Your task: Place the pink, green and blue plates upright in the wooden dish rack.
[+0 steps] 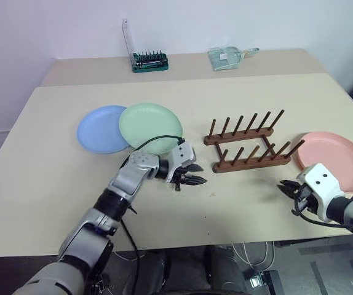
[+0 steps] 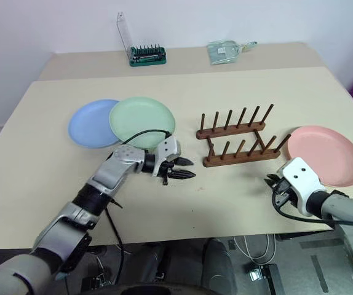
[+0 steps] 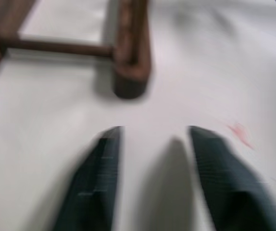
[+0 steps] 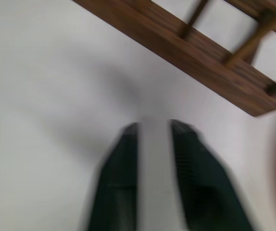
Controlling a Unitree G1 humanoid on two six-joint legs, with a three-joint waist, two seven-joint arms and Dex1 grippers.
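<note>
Both grippers, left [image 1: 192, 174] slightly parted and right [image 1: 285, 188] nearly closed, hovered empty flanking the rack [image 1: 250, 143], plates unracked.

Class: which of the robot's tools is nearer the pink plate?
Right. The right tool sits just before the pink plate; the left tool is to the left of the rack.

My left arm [image 1: 118, 190] is built of silver-grey metal segments with black joints between them, and a thin black cable loops from the wrist housing back along the forearm. My left gripper [image 1: 192, 174] and my right gripper [image 1: 285, 187] each end in two tapered black fingers set in a white housing. The right housing bears two small dark dots, with black cables bundled beneath.
</note>
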